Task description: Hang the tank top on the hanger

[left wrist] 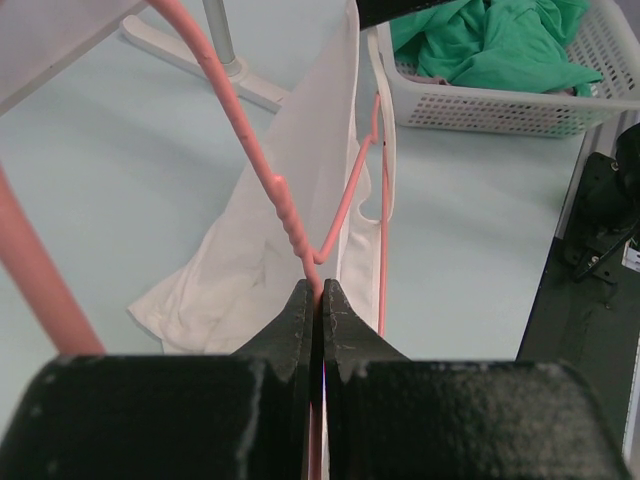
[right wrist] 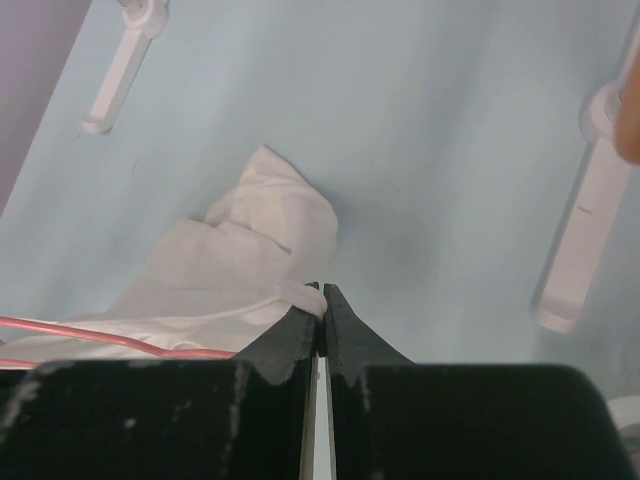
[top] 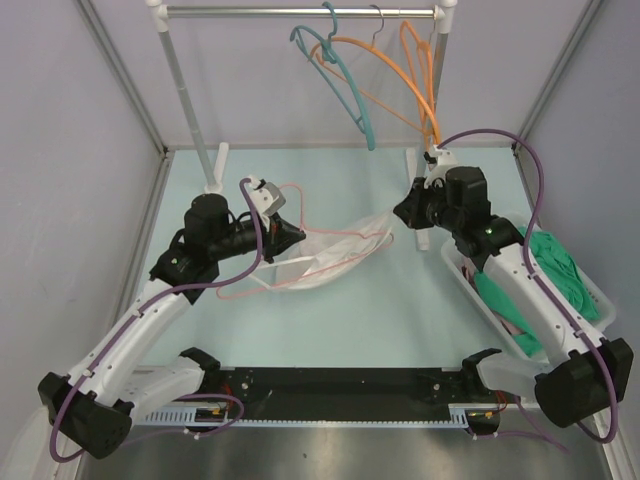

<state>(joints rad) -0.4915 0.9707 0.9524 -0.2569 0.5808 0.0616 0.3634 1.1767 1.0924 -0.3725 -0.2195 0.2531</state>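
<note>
On the left, the left gripper (top: 295, 236) has its fingers pinched tight on the thin wire of the pink hanger (left wrist: 245, 135), holding it tilted high above the table (top: 330, 330). The tank top (top: 345, 250) hangs in the air over mid-table, draped partly over the hanger. To its right, the right gripper (right wrist: 320, 297) is clamped on the top's edge. The rack (top: 300, 12) stands far behind with a teal hanger (top: 352, 95) and orange hangers (top: 425, 85). A basket (left wrist: 500, 105) holding a green garment (top: 560, 265) sits crowded beneath the right arm.
</note>
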